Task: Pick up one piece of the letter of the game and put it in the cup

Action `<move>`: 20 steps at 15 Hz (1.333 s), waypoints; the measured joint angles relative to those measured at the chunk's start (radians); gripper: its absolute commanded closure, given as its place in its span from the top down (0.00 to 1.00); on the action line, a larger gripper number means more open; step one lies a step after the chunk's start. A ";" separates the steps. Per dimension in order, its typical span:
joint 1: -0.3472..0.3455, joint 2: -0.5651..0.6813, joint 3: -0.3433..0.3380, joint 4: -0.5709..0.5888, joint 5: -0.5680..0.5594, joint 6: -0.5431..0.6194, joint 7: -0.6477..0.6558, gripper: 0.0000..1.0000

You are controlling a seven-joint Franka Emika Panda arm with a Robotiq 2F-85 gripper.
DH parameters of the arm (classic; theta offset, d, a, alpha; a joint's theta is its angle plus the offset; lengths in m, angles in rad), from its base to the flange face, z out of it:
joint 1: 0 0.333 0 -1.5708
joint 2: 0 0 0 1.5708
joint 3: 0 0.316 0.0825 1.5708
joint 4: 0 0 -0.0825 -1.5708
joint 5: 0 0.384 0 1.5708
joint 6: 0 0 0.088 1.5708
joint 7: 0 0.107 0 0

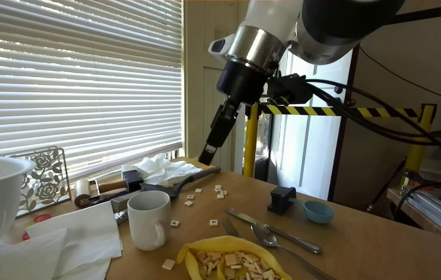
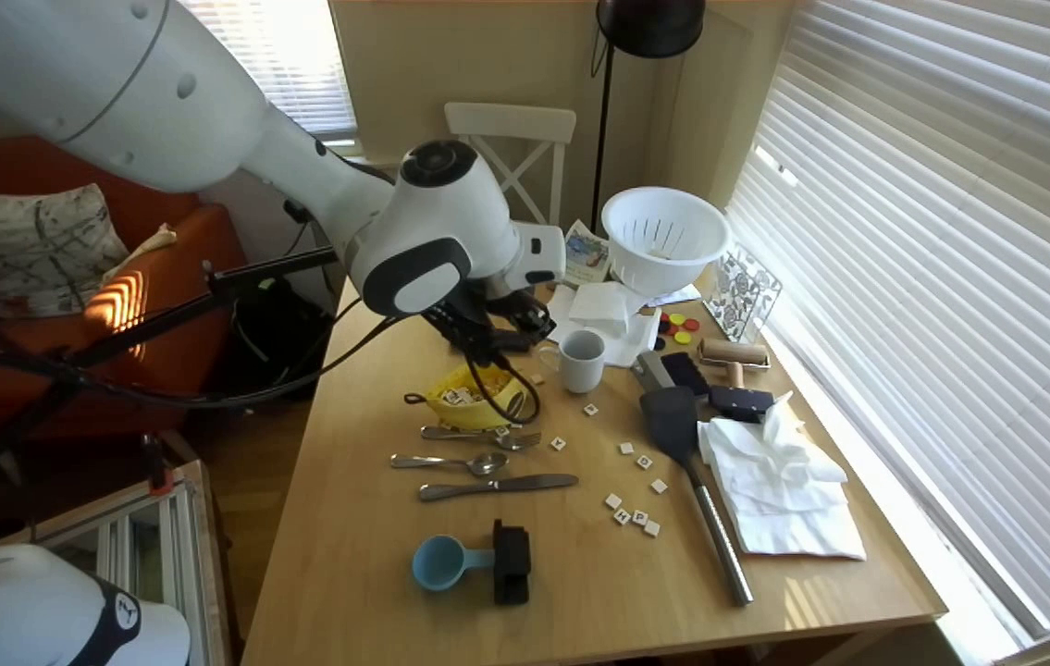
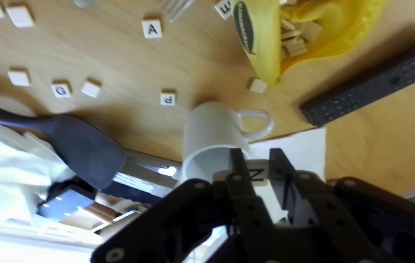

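Pale slatted blinds [image 1: 76,85] flank a wooden table [image 1: 379,249]. Above it, the gripper [image 3: 255,160] pinches a square, pale tile [image 3: 257,173] bearing one dark letter, which shows in the wrist view. Lower down, apart from both, the plain white mug [image 3: 209,126] stands upright on the table, its side handle visible; near it lies a yellow pouch [image 3: 266,40] holding more tiles [image 3: 295,45].

Arm [image 2: 247,139] extended in an exterior view, wrist [image 1: 257,46] tilted, gripper [image 3: 257,162] angled down. Fingers [image 3: 279,163] parallel, clamped in a grip, narrow gap between them in wrist view.
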 measured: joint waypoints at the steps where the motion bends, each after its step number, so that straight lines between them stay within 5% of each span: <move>1: -0.011 0.002 0.035 0.018 0.032 0.000 -0.061 0.05; 5: -0.064 0.052 0.135 0.131 0.122 -0.010 -0.262 0.05; 12: -0.133 0.249 0.111 0.330 0.104 -0.099 -0.310 0.05; 20: -0.120 0.398 0.098 0.443 0.008 -0.138 -0.286 0.05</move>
